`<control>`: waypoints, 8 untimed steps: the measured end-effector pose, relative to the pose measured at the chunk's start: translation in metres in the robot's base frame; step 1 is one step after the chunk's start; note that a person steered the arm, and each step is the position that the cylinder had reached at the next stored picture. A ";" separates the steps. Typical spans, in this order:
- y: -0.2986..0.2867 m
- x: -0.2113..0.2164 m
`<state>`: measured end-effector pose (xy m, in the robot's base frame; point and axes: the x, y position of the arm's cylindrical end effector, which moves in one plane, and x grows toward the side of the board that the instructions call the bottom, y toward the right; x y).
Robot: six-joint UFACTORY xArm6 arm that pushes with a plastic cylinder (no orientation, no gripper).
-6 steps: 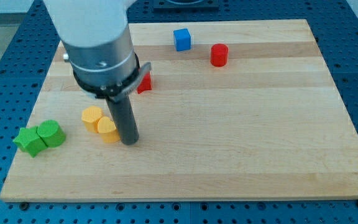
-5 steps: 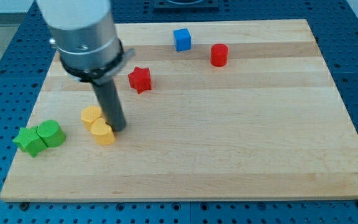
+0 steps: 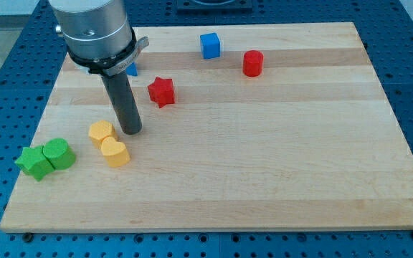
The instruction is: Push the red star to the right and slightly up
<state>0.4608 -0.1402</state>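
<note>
The red star point(image 3: 161, 91) lies on the wooden board point(image 3: 264, 143), left of centre in the upper half. My tip point(image 3: 131, 131) rests on the board below and to the left of the star, apart from it. It stands just right of two yellow blocks, a rounded yellow one point(image 3: 100, 133) and a yellow heart point(image 3: 115, 153).
A blue cube point(image 3: 209, 45) and a red cylinder point(image 3: 252, 63) sit near the view's top. A green star point(image 3: 34, 162) and a green block point(image 3: 59, 153) sit at the left edge. A blue block point(image 3: 130, 69) peeks out behind the arm.
My tip has moved back and to the left, from beside the yellow heart to behind it. The two yellow blocks have shifted slightly left. The red star, earlier partly hidden, shows fully.
</note>
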 end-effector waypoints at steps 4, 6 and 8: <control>0.002 -0.026; 0.084 -0.074; 0.241 -0.033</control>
<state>0.4277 0.1011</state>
